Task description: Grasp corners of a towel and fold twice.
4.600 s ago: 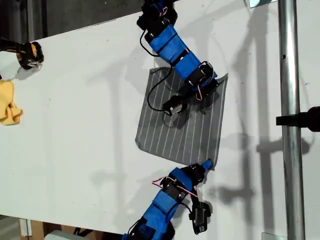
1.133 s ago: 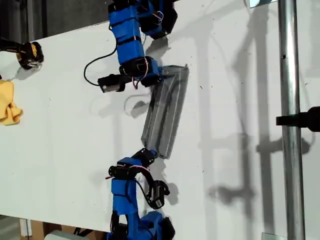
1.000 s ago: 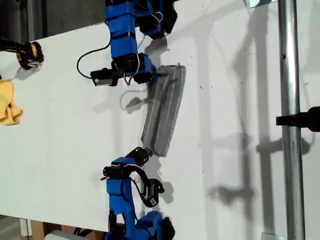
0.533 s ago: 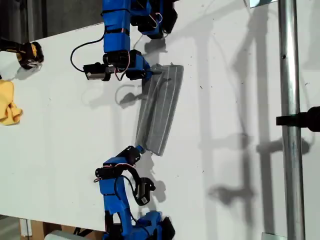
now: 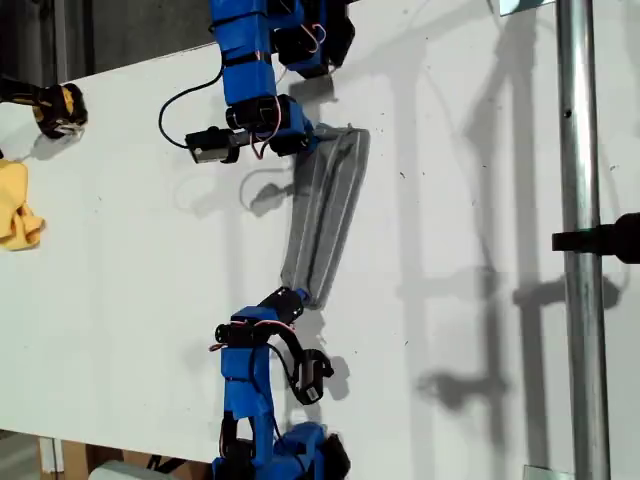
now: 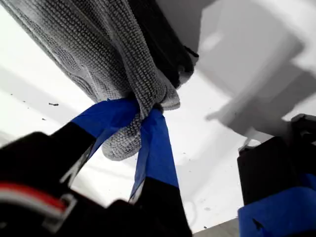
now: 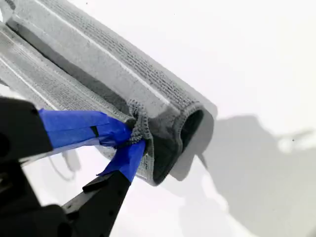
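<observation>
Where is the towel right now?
The towel hangs folded, mid-table in the exterior view, stretched between two grippers, far right of the yellow cloth.

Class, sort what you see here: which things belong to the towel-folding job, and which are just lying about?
In the job: the towel; my first gripper and my second gripper, each shut on it.

Lying about: the yellow cloth; the black-and-yellow object; the metal pole.

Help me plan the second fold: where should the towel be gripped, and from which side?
The towel is a long, narrow, doubled strip. Pinch both layers at a short end's corner, probably coming in low along its length. My first gripper and my second gripper each clamp an end so.
</observation>
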`<move>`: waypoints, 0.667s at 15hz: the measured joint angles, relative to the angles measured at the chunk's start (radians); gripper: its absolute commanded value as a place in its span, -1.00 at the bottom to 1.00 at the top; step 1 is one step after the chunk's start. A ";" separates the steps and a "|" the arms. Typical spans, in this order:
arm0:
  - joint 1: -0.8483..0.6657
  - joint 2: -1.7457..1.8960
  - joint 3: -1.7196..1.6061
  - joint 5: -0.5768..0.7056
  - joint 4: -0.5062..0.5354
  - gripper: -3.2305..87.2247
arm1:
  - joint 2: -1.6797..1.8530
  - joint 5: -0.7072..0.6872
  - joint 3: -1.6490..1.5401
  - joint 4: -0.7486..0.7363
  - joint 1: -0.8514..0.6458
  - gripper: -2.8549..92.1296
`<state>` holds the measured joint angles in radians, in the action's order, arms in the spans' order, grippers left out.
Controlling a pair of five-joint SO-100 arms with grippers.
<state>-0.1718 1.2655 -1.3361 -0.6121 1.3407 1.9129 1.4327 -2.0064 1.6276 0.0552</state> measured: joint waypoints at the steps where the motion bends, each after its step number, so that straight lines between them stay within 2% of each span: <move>1: 0.023 -0.009 0.000 -0.017 0.002 -0.96 | -0.005 0.015 -0.012 -0.015 0.028 -0.94; 7: 0.048 -0.049 -0.067 -0.092 -0.020 -0.96 | -0.183 0.029 -0.025 -0.130 0.060 -0.94; 8: 0.032 -0.071 -0.071 -0.095 -0.020 -0.91 | -0.258 0.034 -0.008 -0.143 0.051 -0.94; 10: 0.009 -0.118 -0.055 -0.117 -0.006 -0.68 | -0.367 0.032 -0.006 -0.156 0.038 -0.72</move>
<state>-0.1626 1.1474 -1.3913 -0.7286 1.3346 1.5463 1.4650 -2.0126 1.4711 0.0936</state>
